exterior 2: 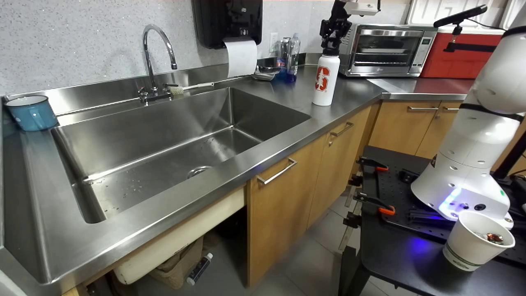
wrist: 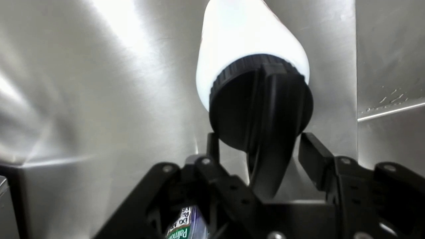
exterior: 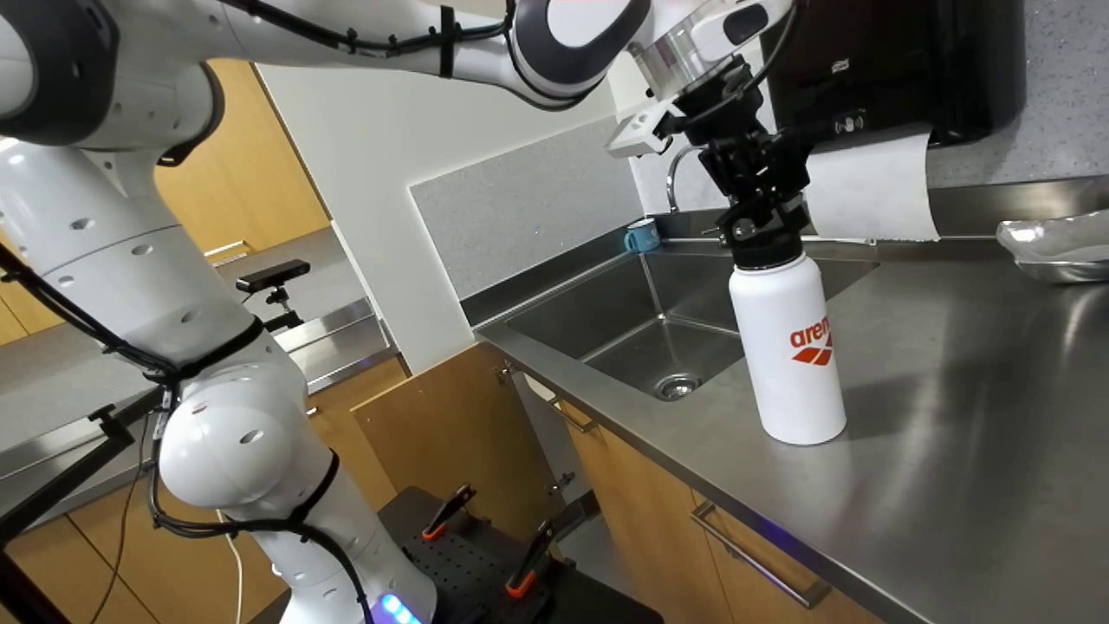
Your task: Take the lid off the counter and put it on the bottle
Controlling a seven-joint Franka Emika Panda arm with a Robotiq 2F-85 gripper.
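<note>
The white bottle (exterior: 790, 364) stands upright on the steel counter (exterior: 970, 468), right of the sink; it also shows in an exterior view (exterior 2: 326, 84). The black lid (exterior: 769, 251) sits on the bottle's mouth; how tightly it sits I cannot tell. In the wrist view the lid (wrist: 229, 113) lies over the bottle's shoulders (wrist: 245, 36), its loop handle rising toward me. My gripper (wrist: 259, 142) is open, its fingers on both sides of the loop with a gap on each side. In both exterior views the gripper (exterior: 758, 221) (exterior 2: 331, 43) is right above the lid and partly hides it.
The sink (exterior 2: 156, 164) with its faucet (exterior 2: 158, 53) lies beside the bottle. A black dispenser (exterior 2: 228, 20) with hanging paper (exterior 2: 241, 57) is on the wall behind. Soap bottles (exterior 2: 289, 57), a toaster oven (exterior 2: 386, 49) and a blue mug (exterior 2: 33, 113) stand on the counter.
</note>
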